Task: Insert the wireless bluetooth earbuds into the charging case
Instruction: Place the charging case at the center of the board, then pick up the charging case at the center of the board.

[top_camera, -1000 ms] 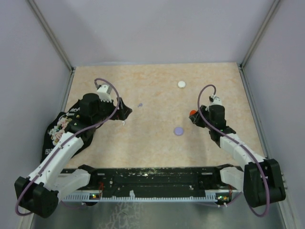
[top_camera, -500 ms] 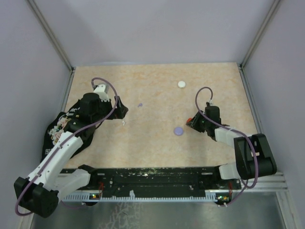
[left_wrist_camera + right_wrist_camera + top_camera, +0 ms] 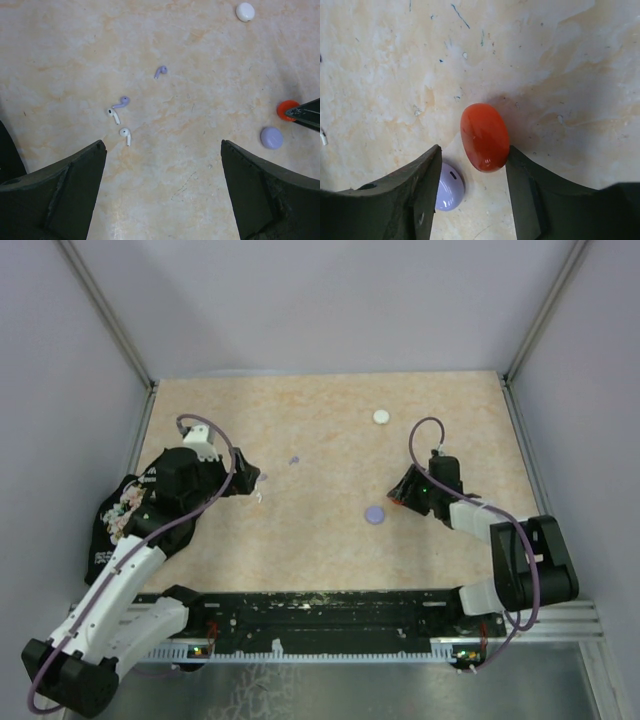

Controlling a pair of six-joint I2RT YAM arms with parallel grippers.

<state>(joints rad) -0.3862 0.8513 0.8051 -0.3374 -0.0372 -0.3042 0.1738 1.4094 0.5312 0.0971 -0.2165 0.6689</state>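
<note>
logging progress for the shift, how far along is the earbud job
Nothing looks done: two small white plastic earbuds and two lilac ones lie loose on the beige table. In hand: the right fingers straddle the closed red oval case, not yet clamped. Remaining: opening cases and seating every bud.

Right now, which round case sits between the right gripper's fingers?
The red case, inside the right gripper; the lilac case lies outside one finger, the white case far off.
</note>
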